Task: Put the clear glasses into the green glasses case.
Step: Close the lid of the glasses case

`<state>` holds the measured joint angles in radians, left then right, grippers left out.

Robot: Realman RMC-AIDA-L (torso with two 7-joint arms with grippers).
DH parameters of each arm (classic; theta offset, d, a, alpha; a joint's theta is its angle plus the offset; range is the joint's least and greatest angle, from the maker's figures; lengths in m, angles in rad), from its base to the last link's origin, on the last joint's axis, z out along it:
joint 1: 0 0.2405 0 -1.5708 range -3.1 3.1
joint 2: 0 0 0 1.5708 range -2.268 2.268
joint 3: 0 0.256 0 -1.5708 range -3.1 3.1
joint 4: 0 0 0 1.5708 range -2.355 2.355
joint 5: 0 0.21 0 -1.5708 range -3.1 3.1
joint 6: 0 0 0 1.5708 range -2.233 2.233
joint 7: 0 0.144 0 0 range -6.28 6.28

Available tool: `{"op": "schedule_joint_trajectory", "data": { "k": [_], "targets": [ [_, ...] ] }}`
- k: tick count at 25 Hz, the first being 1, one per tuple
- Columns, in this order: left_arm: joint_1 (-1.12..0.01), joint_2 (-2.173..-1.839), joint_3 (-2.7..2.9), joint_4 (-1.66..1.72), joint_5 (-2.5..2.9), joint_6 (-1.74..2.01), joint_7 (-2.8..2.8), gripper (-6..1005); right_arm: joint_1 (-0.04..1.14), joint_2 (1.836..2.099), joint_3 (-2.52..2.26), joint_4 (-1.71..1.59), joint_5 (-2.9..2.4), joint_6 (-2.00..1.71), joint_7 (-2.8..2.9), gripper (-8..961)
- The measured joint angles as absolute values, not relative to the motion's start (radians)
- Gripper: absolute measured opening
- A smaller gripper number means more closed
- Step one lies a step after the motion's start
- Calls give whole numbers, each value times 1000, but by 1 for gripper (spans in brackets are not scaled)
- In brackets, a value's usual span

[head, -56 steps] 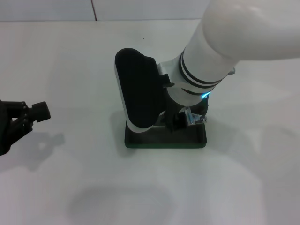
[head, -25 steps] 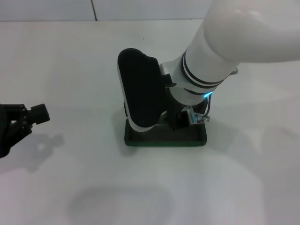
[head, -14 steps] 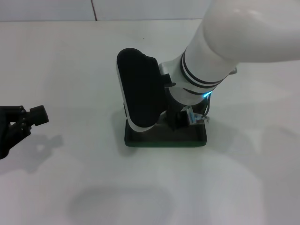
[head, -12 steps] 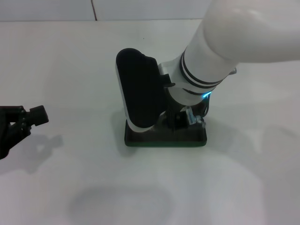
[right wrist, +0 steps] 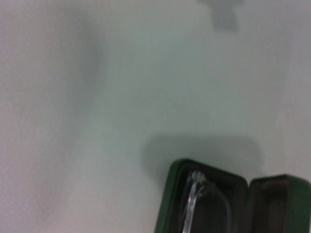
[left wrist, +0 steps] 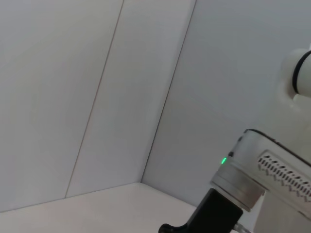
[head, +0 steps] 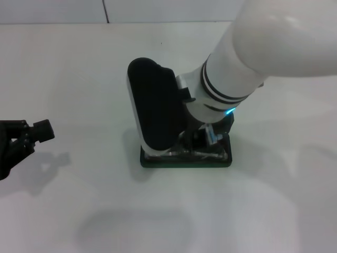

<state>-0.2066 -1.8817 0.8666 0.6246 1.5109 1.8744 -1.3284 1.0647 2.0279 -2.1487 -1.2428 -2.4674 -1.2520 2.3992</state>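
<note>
The green glasses case lies open in the middle of the white table. My right gripper reaches down into it from the far right, part open over the clear glasses, which lie low along the case's tray. The arm's black housing hides the left part of the case. The right wrist view shows the clear glasses inside the dark-lined base of the case, with the lid open beside it. My left gripper rests parked at the far left of the table.
The white table meets a pale wall at the back. The left wrist view shows wall panels, part of the table and part of the right arm.
The right gripper has opened wider, releasing the clear glasses from just above the case into its tray. The left arm has stayed put.
</note>
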Motion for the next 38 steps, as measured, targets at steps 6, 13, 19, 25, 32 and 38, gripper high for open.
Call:
{"op": "schedule_joint_trajectory", "data": {
  "k": [6,13,19,25,32,38],
  "targets": [
    [-202,-1885,867,626,1509,1874,-1328,48,1018,2028,-2142,-1321,-2489,-1272,2402,256],
    [-201,-1888,861,628,1503,1874,-1331,48,885,2028,-2137,-1515,-2582,-1295,2435,254],
    [-204,-1897,815,628,1502,1878,-1346,48,706,2028,-2084,-1716,-2631,-1312,2439,252],
    [-210,-1904,804,630,1499,1879,-1363,48,477,2021,-1941,-1910,-2646,-1317,2419,253],
    [-223,-1909,801,631,1498,1881,-1374,49,324,2019,-1822,-1999,-2593,-1326,2374,255],
    [-246,-1922,803,626,1508,1882,-1377,49,294,2022,-1816,-1968,-2593,-1384,2382,252]
  ]
}}
